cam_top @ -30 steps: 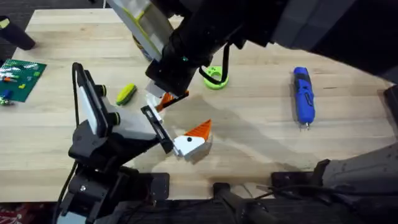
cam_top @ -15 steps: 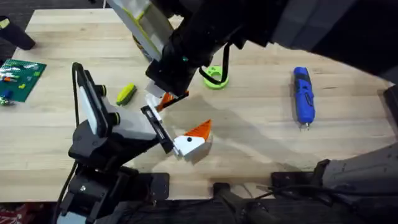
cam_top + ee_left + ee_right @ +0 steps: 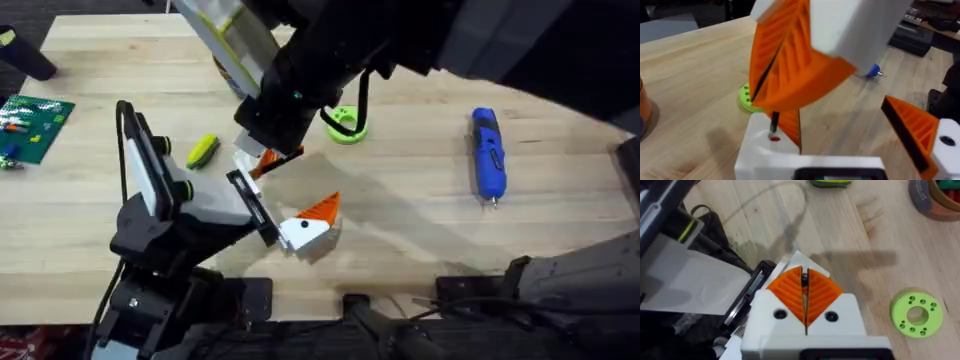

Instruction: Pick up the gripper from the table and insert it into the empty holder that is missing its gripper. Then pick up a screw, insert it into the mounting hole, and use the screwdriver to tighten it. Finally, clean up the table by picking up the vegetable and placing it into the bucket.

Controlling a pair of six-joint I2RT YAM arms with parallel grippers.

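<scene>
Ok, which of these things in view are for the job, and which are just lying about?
For the job: holder, gripper, screw held in the right tool, screwdriver, vegetable.
Lying about: lime-green ring, green board.

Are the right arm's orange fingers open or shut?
Shut: the right gripper has its orange pads pressed together around a thin dark screw.

Colours on the table
Screwdriver [image 3: 487, 155] bright blue; vegetable [image 3: 203, 150] yellow with green end; ring [image 3: 346, 124] lime green; gripper [image 3: 311, 225] white block, orange ribbed tip; holder [image 3: 185, 200] black and white; table [image 3: 400, 220] light wood grain.
</scene>
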